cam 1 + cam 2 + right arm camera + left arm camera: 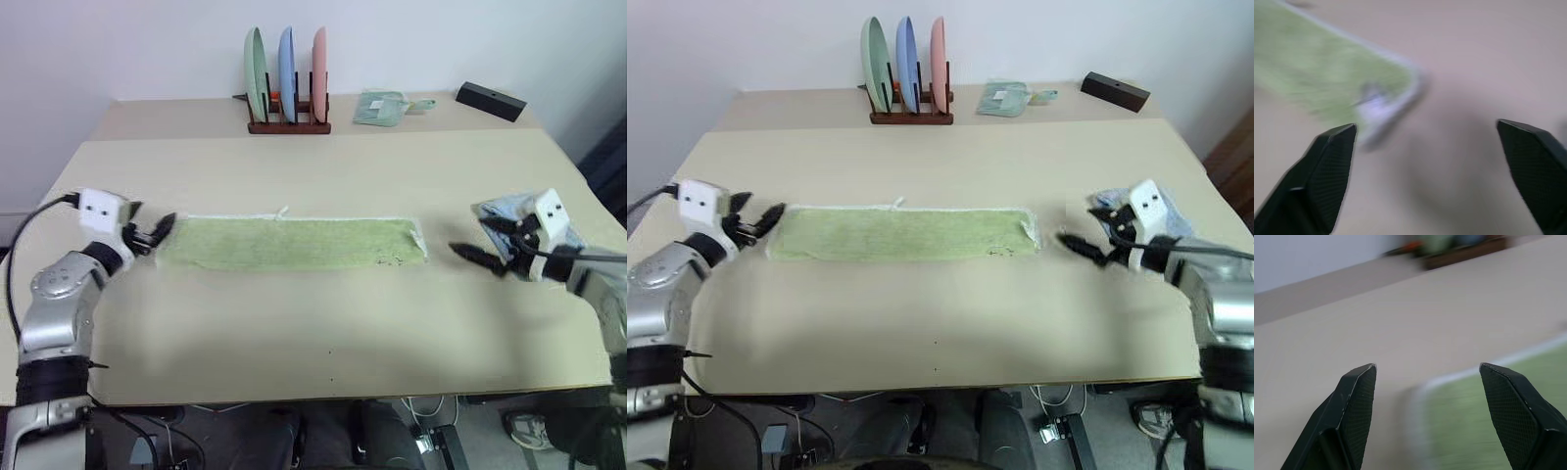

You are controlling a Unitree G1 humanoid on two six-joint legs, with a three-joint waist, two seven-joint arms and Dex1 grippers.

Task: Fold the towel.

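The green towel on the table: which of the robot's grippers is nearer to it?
Left. The left gripper, open, is right at the green towel's left end. The right gripper, also open, stands off its right end across a gap of bare table.

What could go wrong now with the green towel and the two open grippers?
1. The towel lies as a long strip, so a further fold may come out uneven.
2. The right gripper is close to the light blue cloth and may catch it.
3. The left gripper may push the towel's end.
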